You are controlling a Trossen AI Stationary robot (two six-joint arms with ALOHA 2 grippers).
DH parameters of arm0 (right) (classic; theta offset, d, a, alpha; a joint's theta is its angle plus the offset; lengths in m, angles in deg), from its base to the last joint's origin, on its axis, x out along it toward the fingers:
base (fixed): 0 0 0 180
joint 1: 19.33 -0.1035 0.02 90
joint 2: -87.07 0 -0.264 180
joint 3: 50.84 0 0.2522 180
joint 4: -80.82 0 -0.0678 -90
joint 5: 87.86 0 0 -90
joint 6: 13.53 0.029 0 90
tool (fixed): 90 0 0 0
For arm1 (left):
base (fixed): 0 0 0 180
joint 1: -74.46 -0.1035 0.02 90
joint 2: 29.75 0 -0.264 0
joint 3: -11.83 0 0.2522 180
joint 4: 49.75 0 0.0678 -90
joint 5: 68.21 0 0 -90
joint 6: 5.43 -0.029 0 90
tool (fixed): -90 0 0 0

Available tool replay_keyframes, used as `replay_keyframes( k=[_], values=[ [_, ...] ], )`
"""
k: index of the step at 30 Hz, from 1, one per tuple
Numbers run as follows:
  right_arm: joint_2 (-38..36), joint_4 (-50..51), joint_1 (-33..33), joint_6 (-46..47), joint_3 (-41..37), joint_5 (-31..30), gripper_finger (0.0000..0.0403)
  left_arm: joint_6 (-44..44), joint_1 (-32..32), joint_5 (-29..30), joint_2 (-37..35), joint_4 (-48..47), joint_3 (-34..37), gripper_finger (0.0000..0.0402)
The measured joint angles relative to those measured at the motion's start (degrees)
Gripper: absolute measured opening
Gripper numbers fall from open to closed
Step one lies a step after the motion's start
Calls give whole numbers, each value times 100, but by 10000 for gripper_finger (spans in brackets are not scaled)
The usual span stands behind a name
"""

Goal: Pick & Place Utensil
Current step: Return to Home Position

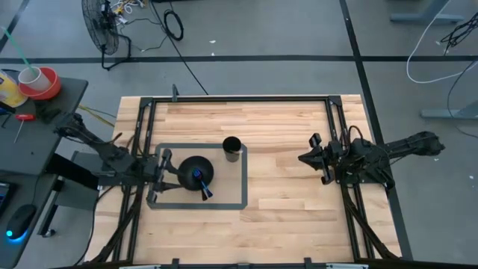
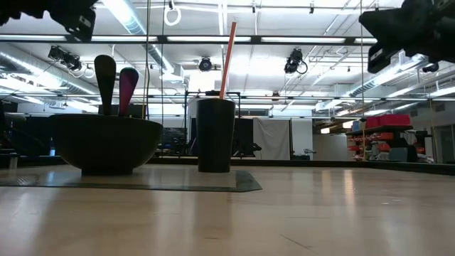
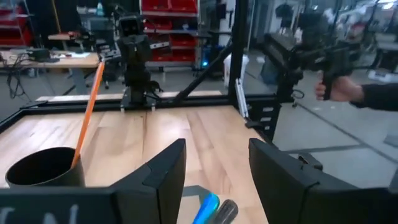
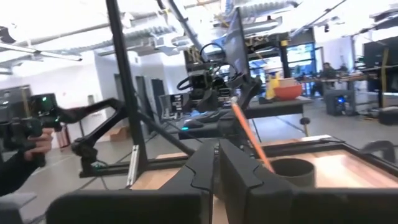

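Fork (image 1: 205,188) is bright blue, handle poking out of the black bowl (image 1: 196,158). Orange straw (image 2: 227,60) leans in the cup (image 2: 215,135). Left claw (image 3: 216,154) is partly open, right claw (image 4: 217,158) is pinched together.

I see the black bowl (image 1: 190,170) upright on the counter's (image 1: 287,213) left half, with the black spoon (image 2: 105,78) and blue fork (image 1: 204,187) leaning in it, handles up. Just right of it stands the black cup (image 1: 232,149), holding the tilted orange straw (image 2: 227,60).
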Motion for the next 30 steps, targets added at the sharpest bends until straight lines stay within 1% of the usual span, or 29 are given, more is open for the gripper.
replay_keyframes(
  k=[2,5,7,10,16,19,22,26,28,30],
  values=[
    [-277,285,97,12,0,-2,25,2,-3,-205,-314,-15,152,181],
    [-569,552,176,32,0,-10,25,-52,-111,-898,-703,2,351,181],
    [-650,609,188,70,0,-7,25,-24,-317,-1182,-919,1,487,181],
    [-654,648,188,123,0,31,24,134,-799,-1381,-1118,21,649,181],
    [-639,1029,186,149,0,61,25,307,-1868,-2159,-1245,280,823,181],
    [-644,1042,186,156,0,55,24,303,-2292,-2277,-1277,281,820,181],
    [-730,1020,188,29,0,15,24,306,-2552,-2323,-1372,192,820,181],
    [-1017,1108,192,-149,2,-362,23,185,-2706,-2646,-1669,86,820,181],
    [-1122,1236,192,-163,2,-407,23,80,-2707,-2627,-1866,-47,820,181],
    [-1202,1386,192,-139,2,-372,23,7,-2707,-2483,-2058,-68,909,181]
  ],
)
